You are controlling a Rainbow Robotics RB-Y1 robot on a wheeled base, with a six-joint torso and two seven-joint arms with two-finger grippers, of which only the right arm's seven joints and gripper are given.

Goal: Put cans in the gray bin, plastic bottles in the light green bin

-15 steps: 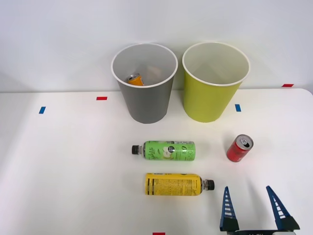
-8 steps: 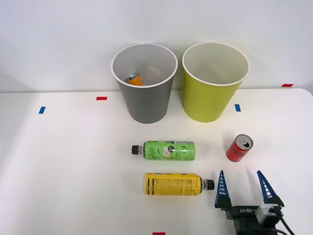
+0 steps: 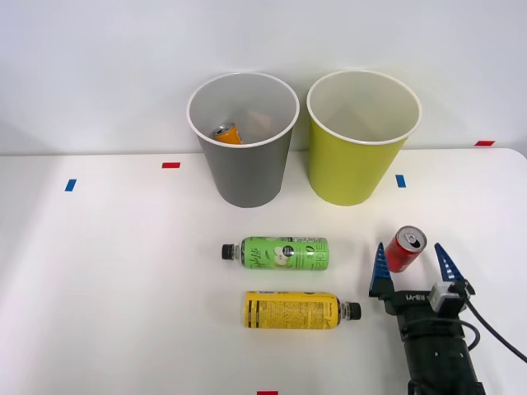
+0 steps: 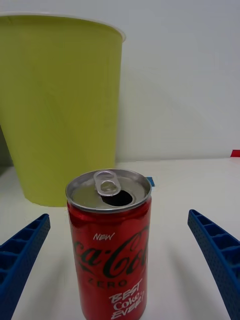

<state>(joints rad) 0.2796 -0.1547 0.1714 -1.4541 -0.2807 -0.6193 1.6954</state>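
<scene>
The right arm's two-finger gripper [image 3: 409,267], its blue ribbed fingers spread wide and holding nothing, now brackets the small red metal drink can [image 3: 403,249] with the silver top, one finger to each side and neither touching it; a second ago the same fingers stood near the front edge of the white table [image 3: 99,288], well short of the can, so the arm has pushed forward into a grasping stance. In the wrist view the red can [image 4: 110,245] stands upright, its opened tab facing up, between the parted fingers [image 4: 22,255], with the tall yellow-green tapered bin [image 4: 60,110] behind it. Just to the gripper's left lie the two black-capped plastic bottles on their sides, the light-green-labelled one [image 3: 278,253] farther from the robot and the yellow-labelled one [image 3: 298,310] nearer, its cap close to the arm. At the back, the tall gray tapered bin [image 3: 244,169] already holds an orange can [image 3: 226,133], while the yellow-green bin [image 3: 356,169] beside it appears empty. The advance suggests the red can is the next pick: closing and a lift toward the gray bin remain, and both bottles wait.
</scene>
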